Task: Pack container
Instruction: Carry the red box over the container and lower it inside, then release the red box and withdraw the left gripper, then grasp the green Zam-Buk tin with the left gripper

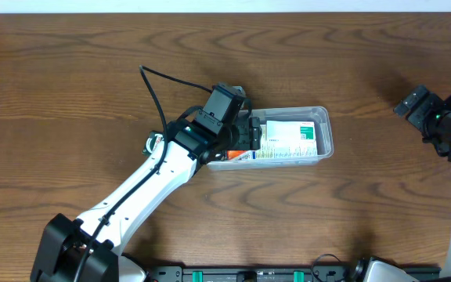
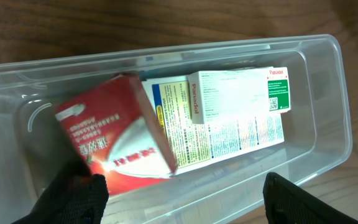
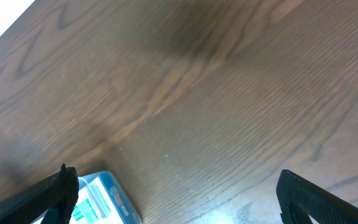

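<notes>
Hidden under the black wrist of the left arm in the overhead view: the left end of the clear, colourless plastic rectangular container (image 1: 326,131), lying just right of the frame's middle on the dark, wood-grained table (image 1: 77,70). Rounded at the corners, rimmed, smooth and see-through, with the wood grain showing through the walls. In the left wrist view, filling most of the frame and cut off at the left edge.

Inside, at centre left of that view, a red cardboard box with white print (image 2: 114,134), tilted and blurred, lettering unreadable. Lower left corner close against the black finger (image 2: 73,199) there; touching or not, impossible to tell. To the right, a flat white cardboard box with a blue and yellow band (image 2: 229,142), overlapped at its left end by the red one and along the top by a smaller white cardboard box with a green corner (image 2: 238,93).

Left gripper (image 2: 185,186): open, tips wide apart at the lower corners, both cut by the lower edge, nothing clamped between, only the near wall of the tub.

Right gripper (image 3: 176,177): spread wide over bare wood, at the far right of the overhead view, well apart from the tub. Beside the tip at lower left of the right wrist view, a small pale-blue and white printed thing (image 3: 101,196), cut off by the lower edge, kind not to be made out.

Above the left arm in the overhead view, a thin black cable (image 1: 153,94) arching up and left.
</notes>
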You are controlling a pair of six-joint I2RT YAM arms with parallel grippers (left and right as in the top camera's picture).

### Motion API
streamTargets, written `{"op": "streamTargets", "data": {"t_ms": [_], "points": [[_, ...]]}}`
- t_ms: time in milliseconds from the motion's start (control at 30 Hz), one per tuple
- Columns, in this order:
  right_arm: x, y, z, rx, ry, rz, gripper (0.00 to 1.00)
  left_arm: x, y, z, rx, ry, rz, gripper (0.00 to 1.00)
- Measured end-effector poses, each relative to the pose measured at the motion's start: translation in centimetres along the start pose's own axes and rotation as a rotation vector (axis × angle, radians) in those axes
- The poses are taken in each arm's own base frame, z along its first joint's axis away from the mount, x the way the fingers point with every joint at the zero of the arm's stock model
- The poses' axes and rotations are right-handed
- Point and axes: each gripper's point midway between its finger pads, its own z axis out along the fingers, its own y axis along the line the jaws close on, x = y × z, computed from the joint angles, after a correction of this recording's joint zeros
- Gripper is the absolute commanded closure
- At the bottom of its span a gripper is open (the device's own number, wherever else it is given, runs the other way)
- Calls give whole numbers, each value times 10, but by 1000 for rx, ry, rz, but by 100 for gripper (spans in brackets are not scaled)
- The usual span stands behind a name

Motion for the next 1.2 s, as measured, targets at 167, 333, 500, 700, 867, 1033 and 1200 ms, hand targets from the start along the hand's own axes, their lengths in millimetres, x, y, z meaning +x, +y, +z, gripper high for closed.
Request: {"op": "streamTargets", "data": {"t_ms": [167, 333, 500, 700, 867, 1033, 1200], "points": [[0, 0, 0, 0, 0, 0, 1, -9, 12, -2, -15, -18, -32, 19], [0, 0, 0, 0, 0, 0, 1, -22, 26, -15, -25, -56, -69, 20], [0, 0, 0, 0, 0, 0, 1, -23, 31, -37, -32, -69, -78, 20], [0, 0, 0, 0, 0, 0, 1, -16, 32, -39, -32, -41, -60, 21], [0, 0, 0, 0, 0, 0, 1, -13, 32, -39, -26, -26, -39, 21], [0, 0, 0, 0, 0, 0, 1, -15, 58, -44, -76, -12, -77, 21], [0, 0, 0, 0, 0, 0, 1, -16, 121, -62, -233, 1, -177, 20]]}}
